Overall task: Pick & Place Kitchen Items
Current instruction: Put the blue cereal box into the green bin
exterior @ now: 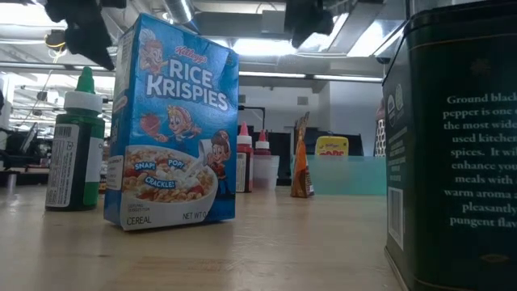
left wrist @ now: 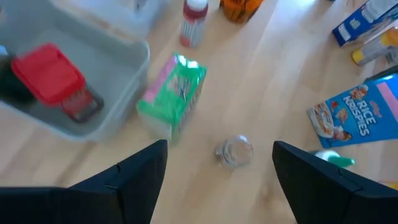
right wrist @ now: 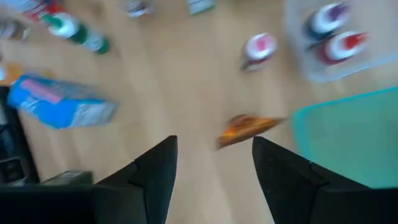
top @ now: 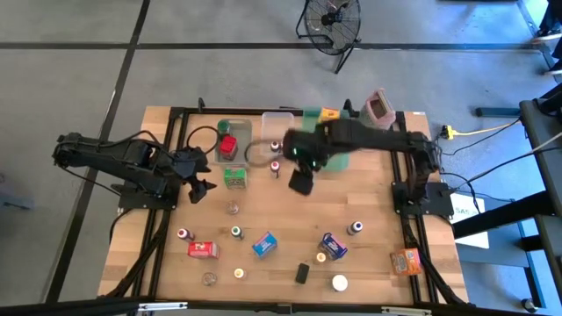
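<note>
While both arms are held above the wooden table [top: 290, 237], the left gripper [top: 198, 188] is seen just beside the green box [top: 234, 177], on the side away from the table's middle, with its fingers [left wrist: 134, 180] spread wide and nothing held between them. In the left wrist view, that green box [left wrist: 172, 98] is found ahead of the spread fingers, and a small clear jar [left wrist: 234, 151] lies closer still, in line with the gap between them but untouched. Beside the green box, a red-topped item [left wrist: 53, 78] is held in a grey bin [left wrist: 118, 87], and a red-capped bottle [left wrist: 193, 22] stands just beyond the box.

Over to the right gripper [top: 301, 182], which is hung above the boards on the far side of the green box from the left gripper. Its fingers [right wrist: 152, 180] are parted, nothing is gripped, and a small orange packet [right wrist: 245, 129] is seen on the wood past the fingertips. A blue cereal box [top: 264, 243] is stood nearer the table's front edge than the green box, well apart from both grippers. A pinkish grater [top: 379, 107] is placed at the back edge.
</note>
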Controlling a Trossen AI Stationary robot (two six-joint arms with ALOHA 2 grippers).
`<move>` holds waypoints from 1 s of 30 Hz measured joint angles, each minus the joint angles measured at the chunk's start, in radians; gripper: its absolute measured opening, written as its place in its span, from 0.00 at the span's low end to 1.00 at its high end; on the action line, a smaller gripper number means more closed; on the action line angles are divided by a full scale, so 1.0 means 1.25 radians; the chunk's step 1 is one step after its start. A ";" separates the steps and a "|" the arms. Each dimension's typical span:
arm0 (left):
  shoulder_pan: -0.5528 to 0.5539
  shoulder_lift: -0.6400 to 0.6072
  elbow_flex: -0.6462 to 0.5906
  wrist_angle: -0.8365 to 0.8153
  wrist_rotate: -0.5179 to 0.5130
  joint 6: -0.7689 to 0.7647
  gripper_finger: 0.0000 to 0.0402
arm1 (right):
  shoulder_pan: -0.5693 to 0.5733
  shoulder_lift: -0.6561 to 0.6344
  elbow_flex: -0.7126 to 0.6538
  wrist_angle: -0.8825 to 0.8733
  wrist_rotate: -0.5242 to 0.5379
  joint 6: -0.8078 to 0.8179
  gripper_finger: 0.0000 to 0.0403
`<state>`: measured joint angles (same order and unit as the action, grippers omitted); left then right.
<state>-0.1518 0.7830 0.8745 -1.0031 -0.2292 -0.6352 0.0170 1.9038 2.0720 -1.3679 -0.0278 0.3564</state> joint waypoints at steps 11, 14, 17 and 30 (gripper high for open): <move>-0.093 0.000 0.000 -0.036 -0.097 -0.087 0.71 | 0.269 0.002 -0.001 -0.003 0.135 0.316 0.52; -0.124 0.000 0.000 -0.035 -0.136 -0.102 0.72 | 0.339 0.002 -0.001 -0.004 0.213 0.409 0.52; -0.152 0.000 0.000 -0.032 -0.189 -0.135 0.72 | 0.404 0.002 -0.001 -0.004 0.322 0.491 0.52; -0.188 0.000 0.000 0.205 -0.304 -0.080 0.71 | 0.416 0.025 -0.001 0.102 0.471 0.481 0.52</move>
<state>-0.3874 0.7834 0.8745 -0.7463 -0.6093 -0.7353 0.5368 1.9356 2.0706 -1.2402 0.5609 0.9579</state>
